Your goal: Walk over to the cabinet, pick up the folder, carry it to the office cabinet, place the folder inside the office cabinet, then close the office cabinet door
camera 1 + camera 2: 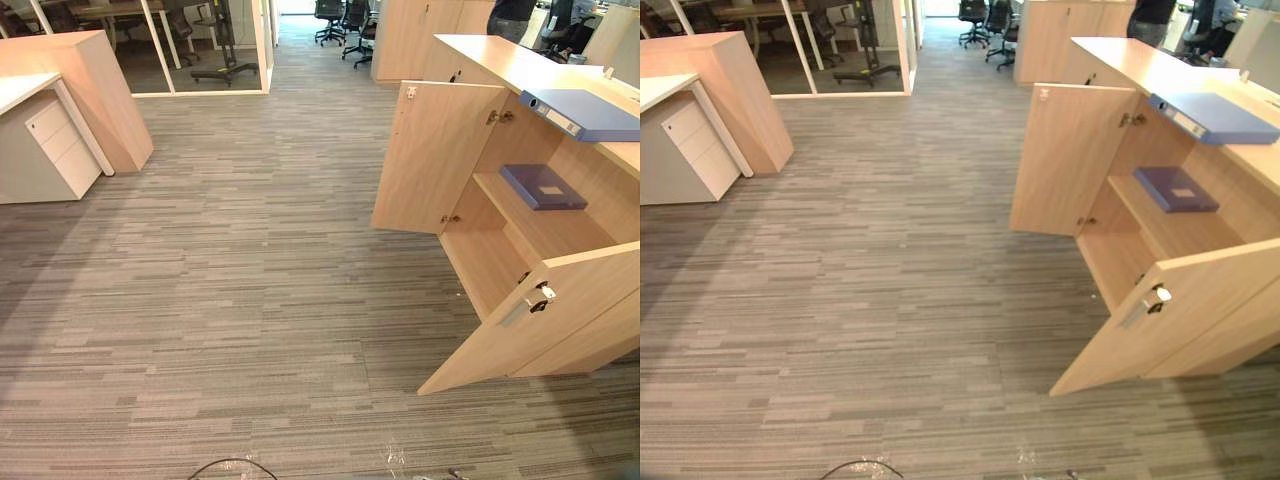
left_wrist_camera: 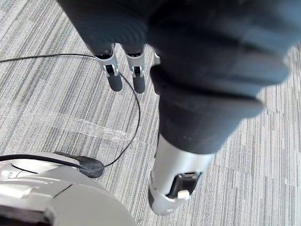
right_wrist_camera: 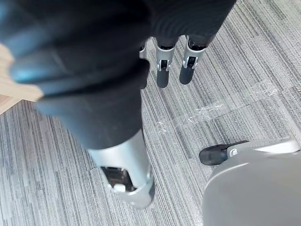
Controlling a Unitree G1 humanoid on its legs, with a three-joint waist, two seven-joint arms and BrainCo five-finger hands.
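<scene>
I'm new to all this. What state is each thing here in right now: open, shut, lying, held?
Far cabinet door: swung open.
Near cabinet door: swung open.
Folder on the cabinet top: lying flat, not held.
Folder on the shelf: lying flat inside the cabinet.
Left hand: open, fingers straight, holding nothing.
Right hand: open, fingers straight, holding nothing.
Drawer unit: drawers shut.

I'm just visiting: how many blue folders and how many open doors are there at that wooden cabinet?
Blue folders: 2, the top folder lying on the cabinet and the shelf folder inside it.
Open doors: 2, the far door and the near door.
Total: 4.
</scene>
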